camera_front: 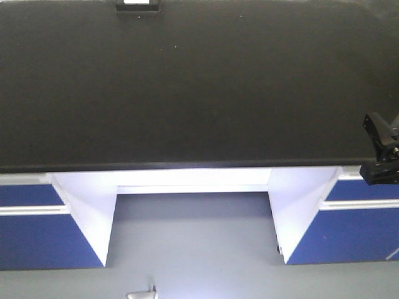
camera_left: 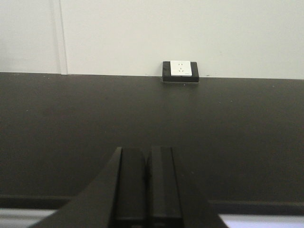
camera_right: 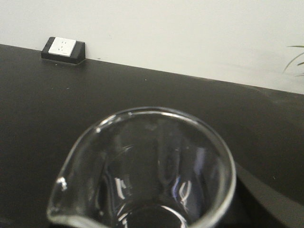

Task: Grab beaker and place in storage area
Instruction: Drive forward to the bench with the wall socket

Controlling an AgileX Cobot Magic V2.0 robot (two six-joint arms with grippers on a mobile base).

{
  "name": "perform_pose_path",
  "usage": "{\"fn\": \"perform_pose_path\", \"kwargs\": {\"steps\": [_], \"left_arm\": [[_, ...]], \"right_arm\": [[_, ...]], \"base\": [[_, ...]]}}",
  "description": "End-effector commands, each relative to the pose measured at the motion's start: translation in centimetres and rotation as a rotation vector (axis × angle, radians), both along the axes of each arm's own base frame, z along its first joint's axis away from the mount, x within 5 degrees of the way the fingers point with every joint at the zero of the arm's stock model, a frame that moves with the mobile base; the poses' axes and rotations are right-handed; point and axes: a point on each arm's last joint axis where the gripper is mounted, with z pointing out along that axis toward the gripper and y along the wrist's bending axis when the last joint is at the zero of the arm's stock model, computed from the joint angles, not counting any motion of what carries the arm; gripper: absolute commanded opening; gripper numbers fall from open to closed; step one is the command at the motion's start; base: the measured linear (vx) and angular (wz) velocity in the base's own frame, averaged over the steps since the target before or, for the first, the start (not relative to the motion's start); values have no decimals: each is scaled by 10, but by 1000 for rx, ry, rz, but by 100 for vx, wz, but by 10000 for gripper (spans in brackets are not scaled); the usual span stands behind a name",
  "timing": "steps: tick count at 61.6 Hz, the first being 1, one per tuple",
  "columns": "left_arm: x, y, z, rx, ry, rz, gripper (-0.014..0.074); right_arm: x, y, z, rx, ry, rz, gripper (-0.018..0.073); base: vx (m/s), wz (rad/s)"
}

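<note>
At frame right, the right gripper (camera_front: 381, 149) clasps the beaker (camera_right: 142, 166); lower it upright, gently, onto the bench (camera_front: 187, 81); left gripper (camera_left: 147, 156) clenched, empty.

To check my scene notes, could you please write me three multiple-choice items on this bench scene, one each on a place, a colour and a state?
1. Where does the socket box stand on the bench top?
A) at its far edge, by the wall
B) at its near edge
C) in its middle

2. What colour are the cabinet fronts under the bench?
A) red
B) blue
C) green

3. How do the jaws of the left gripper stand?
A) wide open
B) half open
C) shut together

Answers:
1 A: the left wrist view shows the box right against the white wall.
2 B: the front view shows blue panels below the top.
3 C: the fingers meet with nothing between them, and the beaker shows only in the right wrist view.
</note>
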Motion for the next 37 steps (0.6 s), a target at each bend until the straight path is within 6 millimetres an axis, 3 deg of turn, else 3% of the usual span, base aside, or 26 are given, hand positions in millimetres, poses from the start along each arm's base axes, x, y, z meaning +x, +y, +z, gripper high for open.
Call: {"fn": "perform_pose_path", "kwargs": {"steps": [1,37], "left_arm": [[-1,-2,1,-10,-81,-19,-8],[-1,-2,1,-10,-81,-19,-8]], "right_arm": [[1,3,18,15,-108,30,-8],[1,3,18,15,-109,31,-8]], "base": [[34,5],[25,3]]}}
